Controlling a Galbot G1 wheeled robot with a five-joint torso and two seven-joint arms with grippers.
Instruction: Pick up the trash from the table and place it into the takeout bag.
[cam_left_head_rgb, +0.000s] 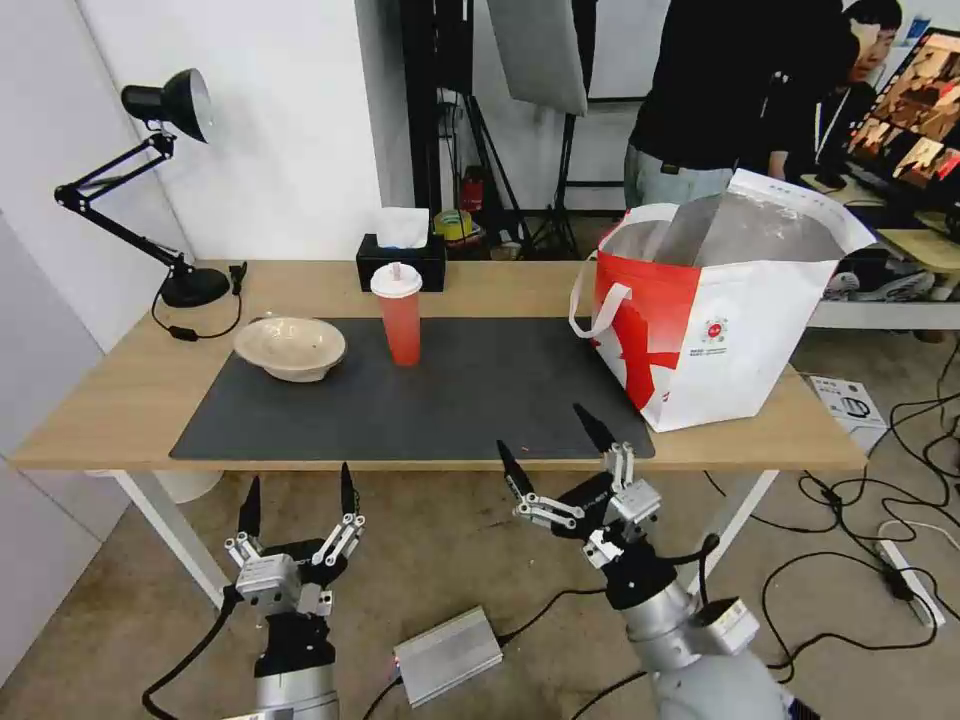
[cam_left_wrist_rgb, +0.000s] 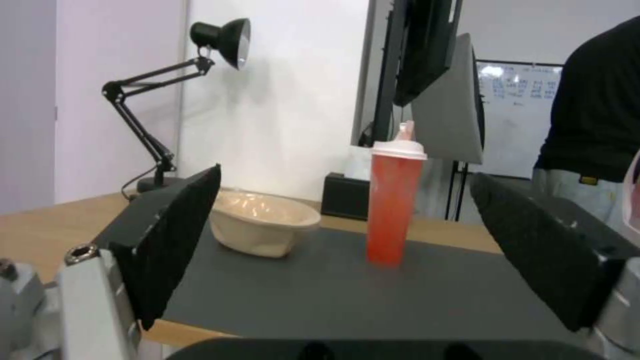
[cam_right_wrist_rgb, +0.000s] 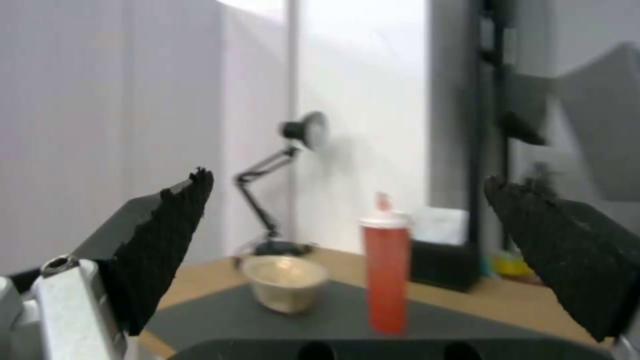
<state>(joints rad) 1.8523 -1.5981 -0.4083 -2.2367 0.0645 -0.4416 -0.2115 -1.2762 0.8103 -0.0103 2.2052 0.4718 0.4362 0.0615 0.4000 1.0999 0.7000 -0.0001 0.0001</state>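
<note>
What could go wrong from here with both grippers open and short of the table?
The red drink cup is tall and narrow, so a sideways nudge from the left gripper or right gripper could tip it onto the mat. The shallow beige bowl may slide instead of being gripped. The takeout bag sits near the table corner; a push might shift it off.

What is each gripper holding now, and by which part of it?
Nothing is held. The left gripper and the right gripper are both open and empty at the table's near edge, apart from the red drink cup and beige bowl.
</note>
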